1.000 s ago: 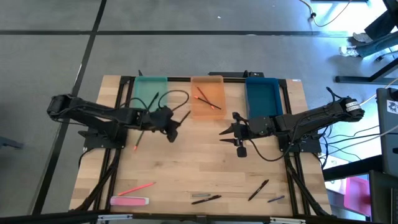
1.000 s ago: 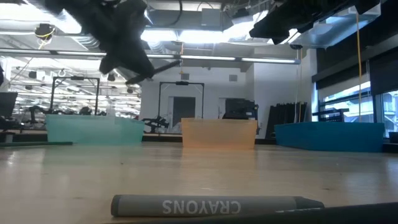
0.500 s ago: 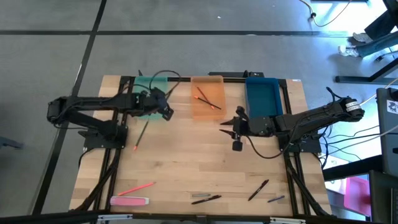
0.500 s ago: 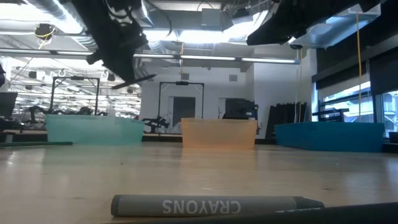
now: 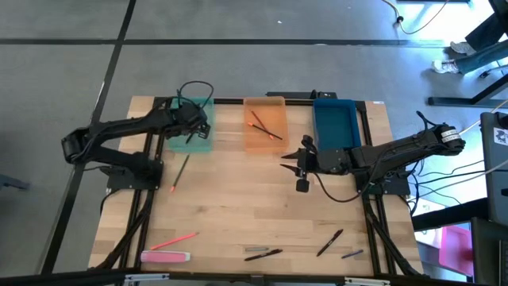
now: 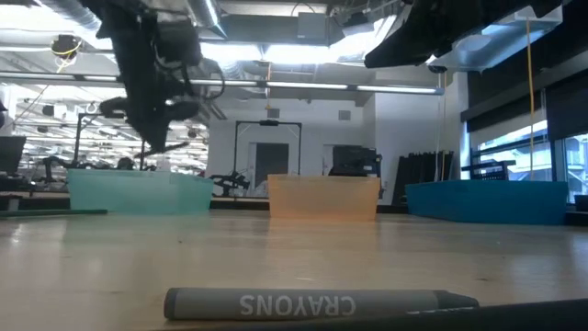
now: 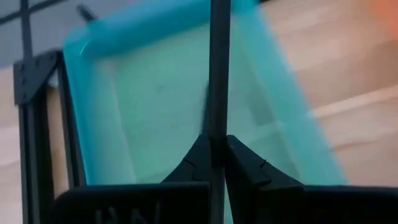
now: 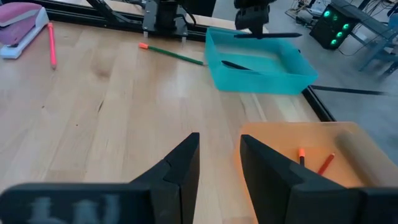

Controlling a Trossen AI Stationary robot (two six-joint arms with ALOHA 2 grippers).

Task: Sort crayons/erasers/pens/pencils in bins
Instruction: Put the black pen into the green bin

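My left gripper (image 5: 195,129) hangs over the teal-green bin (image 5: 190,119) at the far left, shut on a black pen (image 7: 217,74). The right wrist view shows that pen (image 8: 273,35) level above the bin (image 8: 258,73). A dark stick (image 8: 239,65) lies inside the bin. My right gripper (image 5: 290,164) is open above the bare table, near the orange bin (image 5: 264,135) and touching nothing. The orange bin holds a red pencil and a black pencil. The blue bin (image 5: 333,123) stands to its right. My left gripper pinches the black pen between its two fingertips (image 7: 198,155), near one end of it (image 8: 249,35). The fingers come from above, pointing down, and lie across the pen. The pen is lifted clear and roughly level over the teal-green bin.
A green pencil (image 5: 181,171) lies near the teal-green bin. Along the near edge lie a pink pencil (image 5: 173,239), a pink stapler (image 5: 165,257), a grey crayon (image 6: 312,303), two black pens (image 5: 266,255) (image 5: 329,242) and another small crayon (image 5: 352,254).
My left gripper has carried the black pen from the middle of the table toward the far left, ending above the teal-green bin. It has stayed shut on the pen throughout.
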